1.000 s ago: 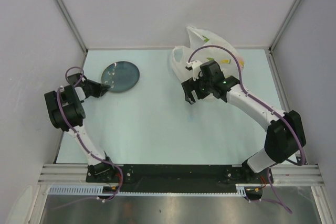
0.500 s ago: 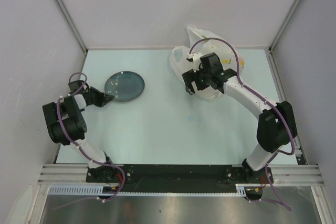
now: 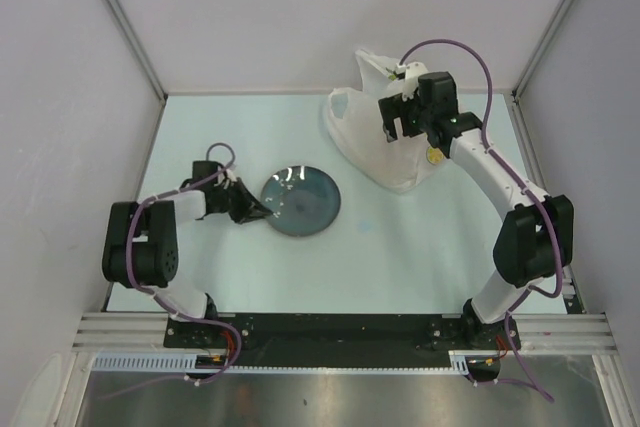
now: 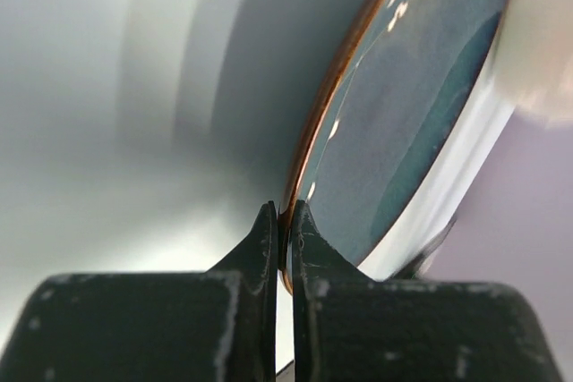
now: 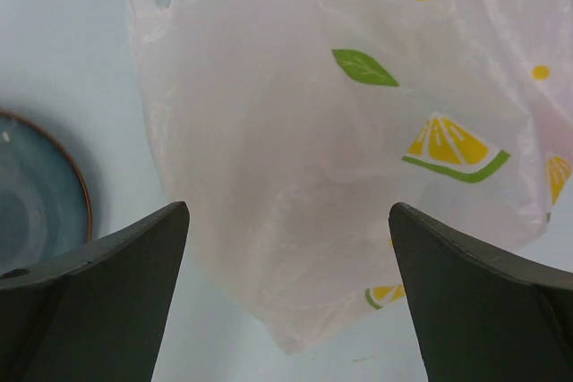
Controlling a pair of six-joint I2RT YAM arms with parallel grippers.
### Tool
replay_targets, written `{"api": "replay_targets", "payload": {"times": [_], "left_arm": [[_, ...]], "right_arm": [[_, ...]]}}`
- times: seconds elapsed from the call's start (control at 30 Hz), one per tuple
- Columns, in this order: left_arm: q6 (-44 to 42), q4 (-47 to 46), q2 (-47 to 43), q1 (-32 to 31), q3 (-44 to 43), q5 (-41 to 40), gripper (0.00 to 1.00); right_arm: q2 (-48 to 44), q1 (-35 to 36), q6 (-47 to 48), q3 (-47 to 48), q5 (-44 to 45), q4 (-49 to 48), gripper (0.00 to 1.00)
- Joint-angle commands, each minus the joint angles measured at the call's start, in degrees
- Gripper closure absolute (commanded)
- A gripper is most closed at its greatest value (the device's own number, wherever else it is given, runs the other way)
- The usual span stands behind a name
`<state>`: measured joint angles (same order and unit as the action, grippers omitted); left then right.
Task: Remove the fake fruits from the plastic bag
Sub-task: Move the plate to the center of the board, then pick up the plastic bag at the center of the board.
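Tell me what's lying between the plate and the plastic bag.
Nothing: only bare table separates the plate from the plastic bag, as the top external view shows.

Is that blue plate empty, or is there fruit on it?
Empty. The plate shows only bare blue glaze; the left gripper is shut on its rim.

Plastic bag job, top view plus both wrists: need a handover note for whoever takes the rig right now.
Left gripper: shut on the rim of the plate, which is mid-table, left of the bag.
Right gripper: open and empty, poised over the plastic bag at the far right. Contact cannot be told.
Fake fruits: none visible outside the bag, and none can be made out through it.
Done: nothing taken out.
Left: get into the bag and take out every fruit.
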<state>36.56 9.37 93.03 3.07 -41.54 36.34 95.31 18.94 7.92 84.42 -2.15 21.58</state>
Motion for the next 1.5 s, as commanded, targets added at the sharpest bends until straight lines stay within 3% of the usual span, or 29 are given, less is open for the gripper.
{"api": "replay_targets", "payload": {"times": [0.0, 0.2, 0.37, 0.4, 0.5, 0.67, 0.83, 0.97, 1.17, 1.23, 1.47], "left_arm": [[-9.0, 3.9, -2.9, -12.7, 5.2, -1.0, 1.00], [-10.3, 3.1, -6.3, -21.8, 10.9, -2.9, 1.00], [-9.4, 1.8, -1.9, -24.6, 9.4, -3.6, 0.98], [-9.3, 2.2, 0.3, -24.8, 8.2, -3.3, 0.76], [-10.4, 7.5, 1.8, -24.9, 2.2, -3.0, 0.37], [-15.5, 17.3, -7.4, -23.0, -6.8, -6.8, 0.19], [-16.6, 25.0, -14.9, -15.5, -11.8, -8.0, 0.17], [-17.3, 25.6, -21.3, -5.2, -13.8, -8.3, 0.18], [-17.6, 25.5, -29.3, 2.2, -15.1, -8.0, 0.18], [-17.2, 25.3, -31.0, 2.6, -14.3, -7.9, 0.18], [-14.5, 21.6, -32.4, 2.9, -10.1, -7.5, 0.19]], "right_arm": [[0.1, -1.3, 1.2, 2.9, 0.1, -2.4, 0.00], [0.6, -0.3, 1.4, 3.5, -1.4, -3.2, 0.00], [1.5, 1.7, 0.3, 5.0, -1.2, -4.1, 0.01], [1.8, 2.1, -0.3, 5.1, -0.9, -4.3, 0.01], [2.7, 5.1, -0.5, 6.4, 0.7, -5.1, 0.03], [8.8, 11.8, 0.6, 12.8, 5.8, -7.5, 0.07], [24.9, 15.0, 2.1, 28.8, 14.7, -9.2, 0.09], [37.6, 16.4, 5.6, 40.0, 21.0, -12.4, 0.07], [54.2, 17.4, 15.6, 56.1, 32.0, -14.5, 0.08], [56.4, 17.2, 17.6, 58.0, 34.4, -15.4, 0.11], [55.3, 17.2, 22.0, 49.5, 39.3, -21.0, 0.24]]}}
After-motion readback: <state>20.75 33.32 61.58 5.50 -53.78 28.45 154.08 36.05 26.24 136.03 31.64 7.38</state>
